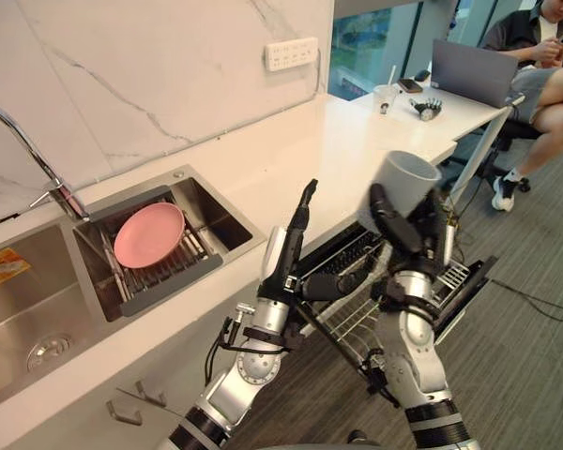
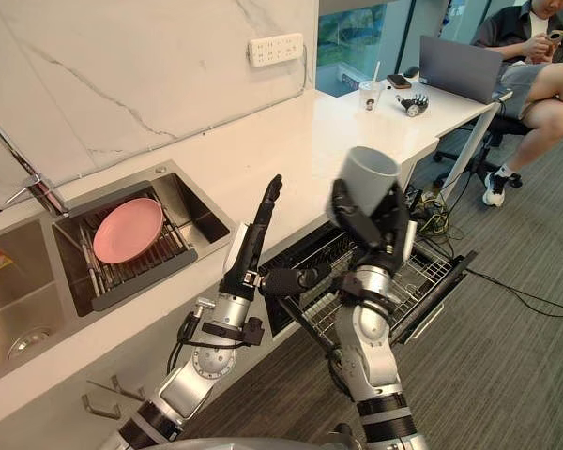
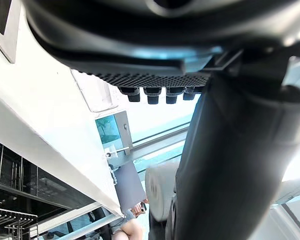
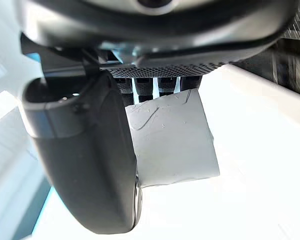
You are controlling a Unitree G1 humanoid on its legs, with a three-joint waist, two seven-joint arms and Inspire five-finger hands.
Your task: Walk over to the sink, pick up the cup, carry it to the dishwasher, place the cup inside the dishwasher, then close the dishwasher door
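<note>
A white cup [image 1: 403,183] [image 2: 364,173] is held up in the air, mouth tilted up and to the right, with my right hand [image 1: 401,225] [image 2: 366,225] shut round it. In the right wrist view the cup [image 4: 172,137] shows past my thumb [image 4: 87,165]. It hangs above the open dishwasher [image 1: 357,272], whose wire rack [image 2: 342,300] is pulled out and whose door [image 1: 464,291] is folded down. My left hand [image 1: 296,239] [image 2: 258,220] stands beside it with fingers straight up, open, holding nothing.
The sink [image 1: 94,309] at the left holds a pink plate [image 1: 148,234] on a drain rack, with a tap [image 1: 61,192] behind. The white counter [image 1: 291,150] runs to the right. A seated person [image 1: 544,56] and a laptop [image 1: 469,70] are at the far right.
</note>
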